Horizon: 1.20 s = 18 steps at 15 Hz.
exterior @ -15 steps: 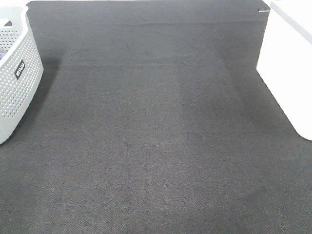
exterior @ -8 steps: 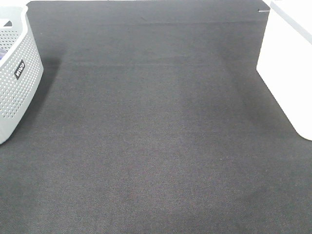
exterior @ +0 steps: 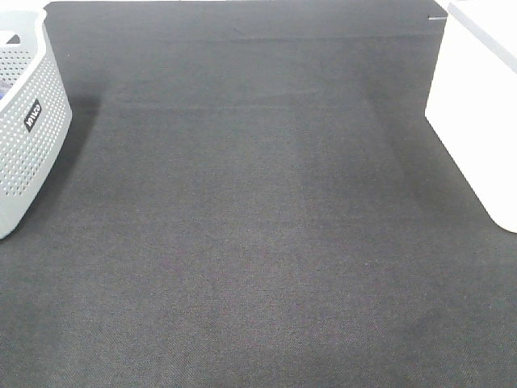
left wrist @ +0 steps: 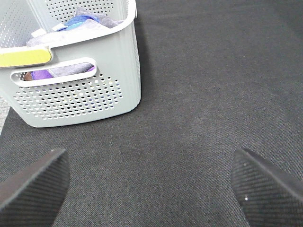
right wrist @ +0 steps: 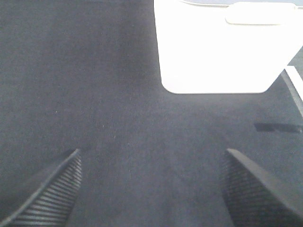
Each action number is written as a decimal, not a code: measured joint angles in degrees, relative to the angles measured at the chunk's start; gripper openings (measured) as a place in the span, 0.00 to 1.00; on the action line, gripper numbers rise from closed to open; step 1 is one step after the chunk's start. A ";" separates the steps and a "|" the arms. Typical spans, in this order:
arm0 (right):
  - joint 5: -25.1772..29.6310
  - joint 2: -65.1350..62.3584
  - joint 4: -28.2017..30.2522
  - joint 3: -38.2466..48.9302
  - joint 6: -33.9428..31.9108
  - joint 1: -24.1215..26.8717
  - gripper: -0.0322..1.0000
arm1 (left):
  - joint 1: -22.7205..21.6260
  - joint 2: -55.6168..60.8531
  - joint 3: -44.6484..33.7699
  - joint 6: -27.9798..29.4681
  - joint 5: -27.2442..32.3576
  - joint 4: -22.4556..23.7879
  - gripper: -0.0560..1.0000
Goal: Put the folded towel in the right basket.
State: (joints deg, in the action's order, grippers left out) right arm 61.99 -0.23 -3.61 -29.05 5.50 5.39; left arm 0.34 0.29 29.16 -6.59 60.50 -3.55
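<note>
Overhead view: you see a dark woven mat filling the whole work surface. A grey perforated basket with a black label stands at the left edge, and the white basket stands at the right edge, both cut off by the frame. Neither arm appears in this view.

Left wrist view: your left gripper has its fingers spread wide, nothing between them, only bare mat beneath. The grey basket sits on the mat ahead of the fingertips, well apart from them. It holds mixed cloth: a blue piece, grey fabric, and something purple showing through the handle slot. A yellow strip lies along its near rim.

Right wrist view: your right gripper is likewise spread wide and holds nothing. The white basket stands ahead of it on the mat, well apart from the fingers. Its wall is overexposed, so you cannot make out any surface pattern, and its inside is not shown.

The folded towel does not show in any view; you cannot tell from these pictures where it lies.
</note>
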 joint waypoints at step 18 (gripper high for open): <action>-0.46 0.00 3.04 0.06 -3.55 -3.32 0.77 | 0.00 0.00 0.00 0.00 0.00 0.00 0.88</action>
State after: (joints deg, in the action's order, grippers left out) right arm 61.54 -0.23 -0.57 -28.99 1.95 2.06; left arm 0.34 0.29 29.16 -6.59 60.50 -3.55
